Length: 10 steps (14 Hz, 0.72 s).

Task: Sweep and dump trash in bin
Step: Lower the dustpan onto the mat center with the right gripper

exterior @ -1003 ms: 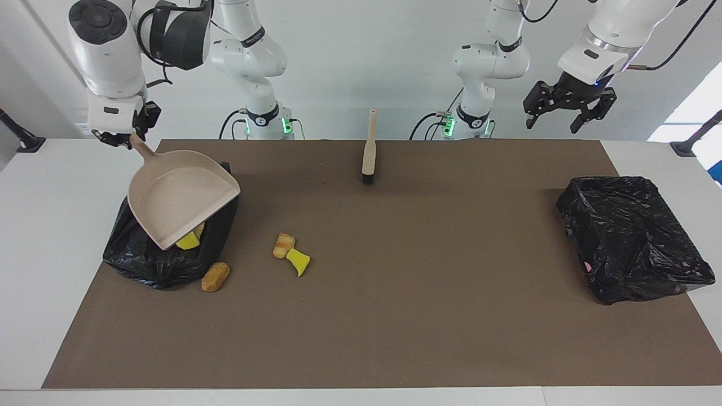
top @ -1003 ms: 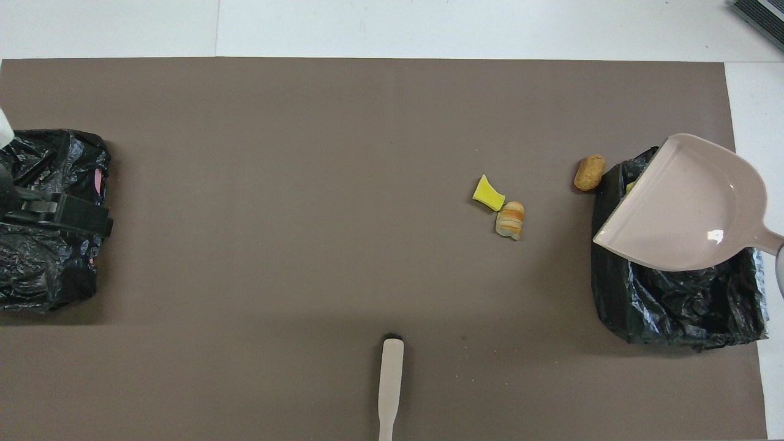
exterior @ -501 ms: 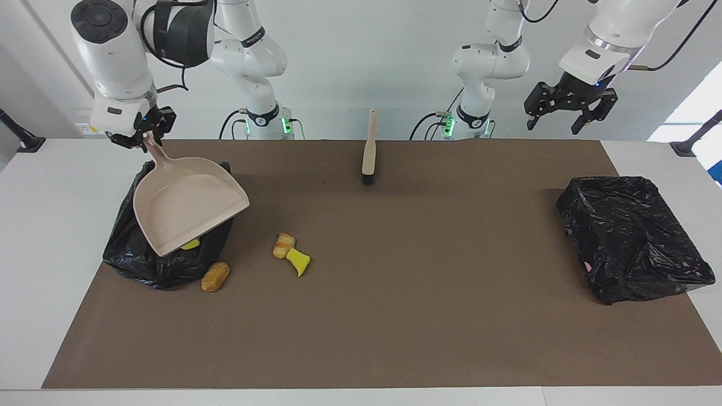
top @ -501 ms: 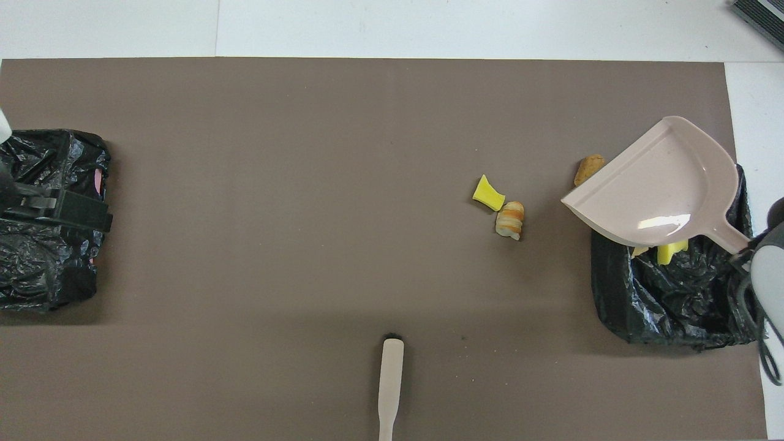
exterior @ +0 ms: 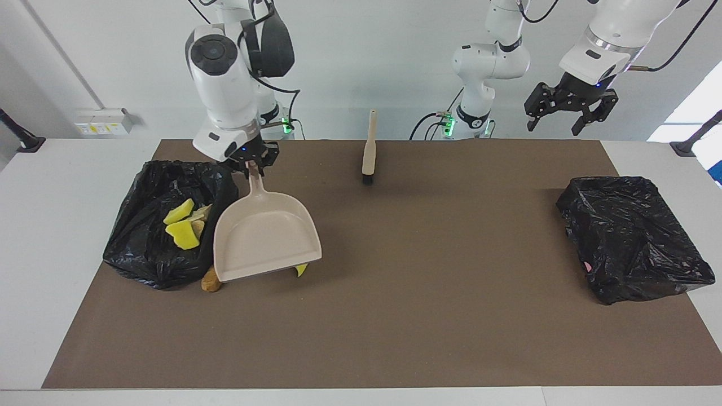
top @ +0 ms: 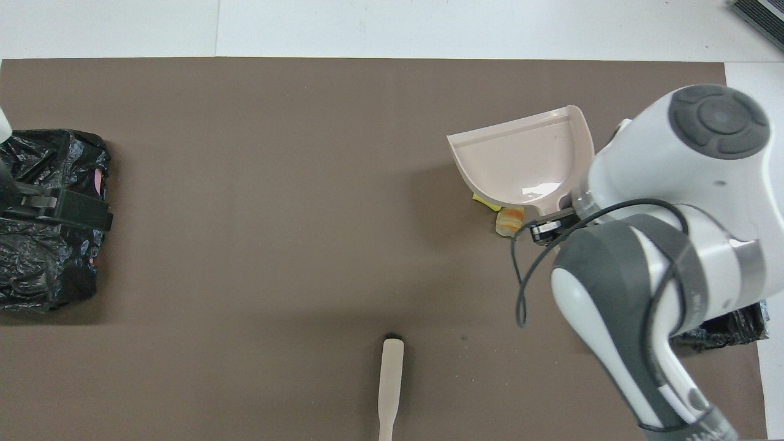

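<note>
Two robot arms at a worktop (exterior: 67, 225) with a brown mat (exterior: 428, 293), one holding a beige dustpan

Two black-lined bins sat on the mat: one bin (exterior: 632, 237) at the left arm's end, under the raised, waiting left gripper (exterior: 567, 110), whose fingers were spread; the other bin (exterior: 141, 248) at the right arm's end held yellow and tan trash (exterior: 181, 225). Beside that bin the right gripper (exterior: 252, 163), fingers pinching the handle, held the dustpan (exterior: 265, 239) tilted over the mat. A beige brush (exterior: 369, 149) lay near the robots, mid-mat. Peeking from under the dustpan were a tan lump (exterior: 211, 282), a yellow chunk (exterior: 302, 270) and a striped lump (top: 508, 222)
</note>
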### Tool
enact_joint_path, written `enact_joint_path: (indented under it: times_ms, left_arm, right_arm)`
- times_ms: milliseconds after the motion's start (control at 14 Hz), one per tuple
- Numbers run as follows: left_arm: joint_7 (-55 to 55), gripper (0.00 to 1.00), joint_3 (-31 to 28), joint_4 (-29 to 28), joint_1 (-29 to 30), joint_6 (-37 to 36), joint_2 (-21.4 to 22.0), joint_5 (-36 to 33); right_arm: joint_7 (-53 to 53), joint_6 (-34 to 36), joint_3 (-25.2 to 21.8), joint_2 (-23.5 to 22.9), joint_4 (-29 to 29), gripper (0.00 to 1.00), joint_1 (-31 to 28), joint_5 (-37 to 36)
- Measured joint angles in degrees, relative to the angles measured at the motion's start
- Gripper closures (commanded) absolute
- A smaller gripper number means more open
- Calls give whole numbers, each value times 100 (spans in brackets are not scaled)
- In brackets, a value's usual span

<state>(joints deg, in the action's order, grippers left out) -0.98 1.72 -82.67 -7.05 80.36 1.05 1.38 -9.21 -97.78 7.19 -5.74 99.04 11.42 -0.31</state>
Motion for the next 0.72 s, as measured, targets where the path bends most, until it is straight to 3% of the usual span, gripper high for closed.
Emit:
enact_joint_path:
  times_ms: [286,716]
  left_arm:
    - [1,0,5,-2,-1,42,2,0]
    - [1,0,19,-9,-3,213,2,0]
  right_arm:
    - [-1276,-633,0,-567,-152,100,772,183]
    - [-2612,-1478,-17,-1814,-1057,100,1490,184]
